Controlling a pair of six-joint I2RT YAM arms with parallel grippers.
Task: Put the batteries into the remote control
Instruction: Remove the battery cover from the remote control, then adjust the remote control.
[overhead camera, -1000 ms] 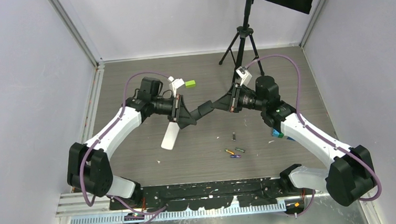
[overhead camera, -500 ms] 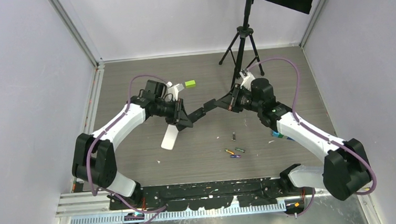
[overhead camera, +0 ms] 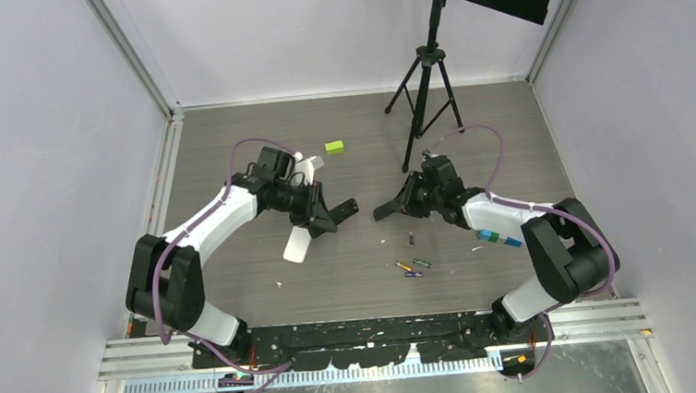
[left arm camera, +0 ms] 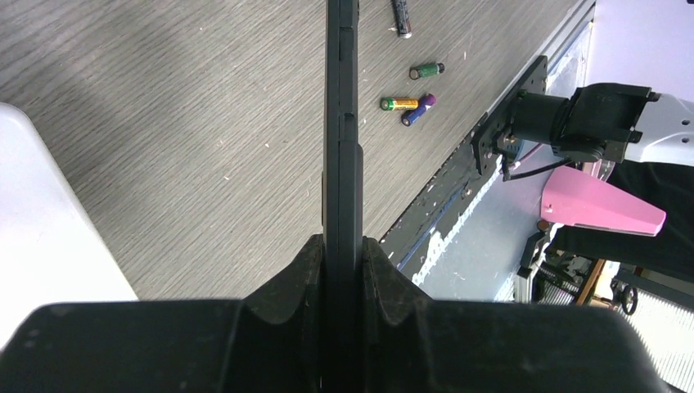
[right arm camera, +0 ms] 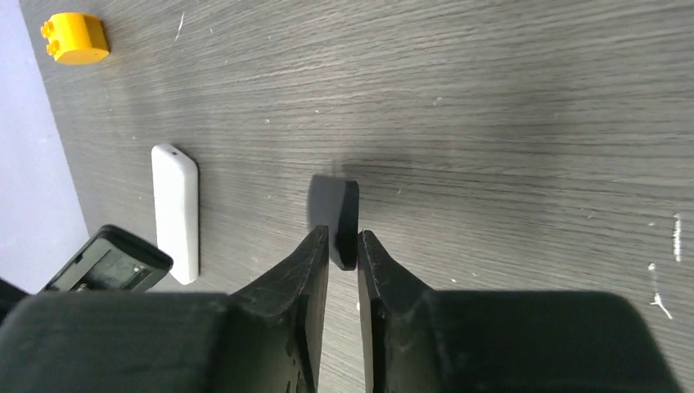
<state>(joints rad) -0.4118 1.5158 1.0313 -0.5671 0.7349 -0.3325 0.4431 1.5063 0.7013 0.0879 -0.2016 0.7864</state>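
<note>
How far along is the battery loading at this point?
Done: the battery cover is off the black remote, its compartment open. In hand: the left gripper is shut on the remote, the right gripper is letting go of the cover. Left: all four batteries lie on the table; none is loaded.

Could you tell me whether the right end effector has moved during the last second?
Yes. The right end effector, letting go of a black cover, has drawn back toward the near edge, closer to the lone dark battery.
</note>
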